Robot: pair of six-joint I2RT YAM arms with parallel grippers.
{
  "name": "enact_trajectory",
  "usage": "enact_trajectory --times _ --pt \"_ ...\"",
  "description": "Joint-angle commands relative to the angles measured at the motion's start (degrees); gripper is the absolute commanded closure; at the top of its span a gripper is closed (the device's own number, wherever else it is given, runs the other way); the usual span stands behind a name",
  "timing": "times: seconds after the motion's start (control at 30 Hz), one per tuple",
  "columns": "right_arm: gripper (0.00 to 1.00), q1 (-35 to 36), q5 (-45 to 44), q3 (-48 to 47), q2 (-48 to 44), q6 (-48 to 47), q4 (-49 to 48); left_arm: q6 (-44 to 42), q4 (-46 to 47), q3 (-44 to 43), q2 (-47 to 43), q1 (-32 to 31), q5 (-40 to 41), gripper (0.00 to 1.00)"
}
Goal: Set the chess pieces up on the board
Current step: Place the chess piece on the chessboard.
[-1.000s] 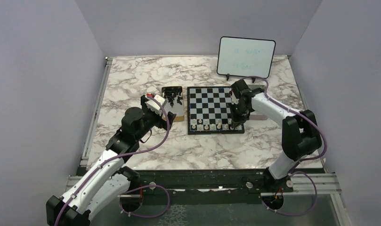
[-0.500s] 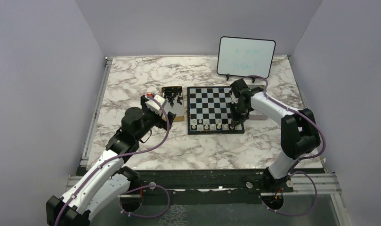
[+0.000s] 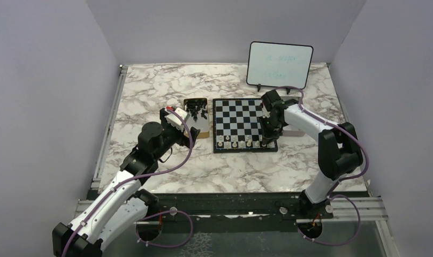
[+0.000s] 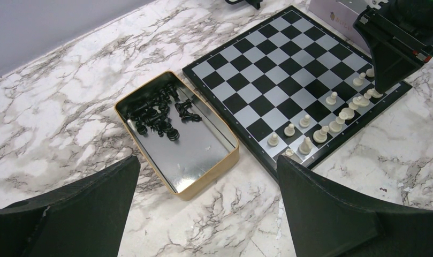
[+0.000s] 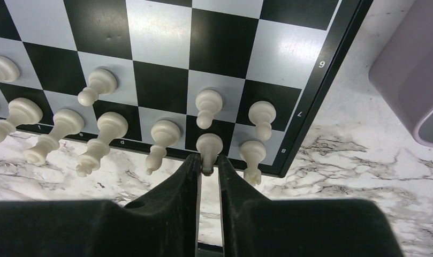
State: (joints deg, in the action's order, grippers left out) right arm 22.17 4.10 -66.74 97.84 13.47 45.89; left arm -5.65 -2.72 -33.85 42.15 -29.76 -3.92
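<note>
Since a second ago the right arm (image 3: 310, 123) has shifted only a little, its elbow drawing slightly toward the board in the top view. The left arm (image 3: 150, 144) has not moved.

On the left of the marble table (image 3: 160, 85), the left gripper (image 4: 207, 160) hangs with its jaws spread wide and nothing between them. It hovers over the near end of a gold-rimmed tin (image 4: 198, 155). The black pieces (image 4: 160, 112) lie in a heap at the tin's far end, and the near half shows bare metal. The tin sits just beside the left edge of the board (image 4: 267, 69).

Most of the board's squares are bare. The white pieces (image 4: 321, 134) stand along its near edge, with pawns spread along the second row.

At that corner the right gripper (image 5: 209, 160) reaches down, its jaws narrow and set on either side of one white piece (image 5: 209, 143). This piece stands in the nearest row, one square in from the corner. The frames do not show whether the fingers (image 5: 190, 171) press it or only flank it. The piece is closely hemmed in: one white piece just to its left, another just to its right on the corner square, and a pawn on the square directly ahead.

Right of the board, close to its edge, lies a lavender box (image 5: 412, 75). At the back right a whiteboard (image 3: 280, 64) stands upright.
</note>
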Motion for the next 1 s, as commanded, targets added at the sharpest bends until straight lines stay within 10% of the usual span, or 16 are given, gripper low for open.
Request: enact_trajectory --times 0.0,0.97 --pt "0.77 0.4 0.2 -1.3 0.5 0.2 -1.0 -0.6 0.3 -0.1 -1.0 0.0 0.8 0.01" --pt "0.78 0.4 0.9 -1.8 -1.5 1.3 -1.2 -0.8 0.4 0.2 -1.1 -0.1 0.1 0.01"
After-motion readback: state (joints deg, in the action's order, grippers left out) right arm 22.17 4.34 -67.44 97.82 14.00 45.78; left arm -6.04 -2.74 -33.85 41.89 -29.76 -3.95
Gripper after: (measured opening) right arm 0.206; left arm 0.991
